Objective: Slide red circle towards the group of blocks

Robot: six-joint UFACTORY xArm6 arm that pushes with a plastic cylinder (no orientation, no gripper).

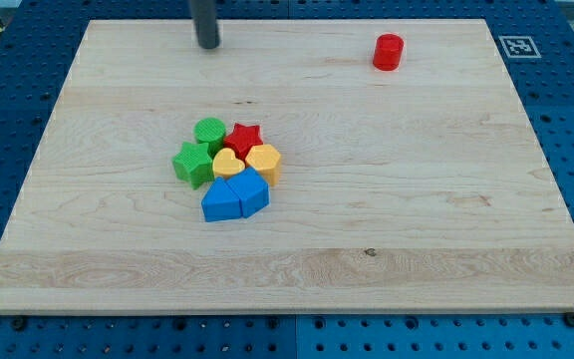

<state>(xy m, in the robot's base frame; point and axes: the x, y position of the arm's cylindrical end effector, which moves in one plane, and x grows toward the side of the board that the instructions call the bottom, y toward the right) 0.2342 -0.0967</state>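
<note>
Tip (208, 45): bare rod end touching no block, near view's top
Red circle (389, 52): well right of tip, far from cluster (227, 168)

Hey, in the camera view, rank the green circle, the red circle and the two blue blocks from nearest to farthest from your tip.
From my tip, at the view's top:
1. Green circle, at the top of the cluster, directly below the tip.
2. Blue blocks, at the cluster's bottom edge; too close to the red circle to rank them confidently.
3. Red circle, alone toward the view's upper right.
</note>
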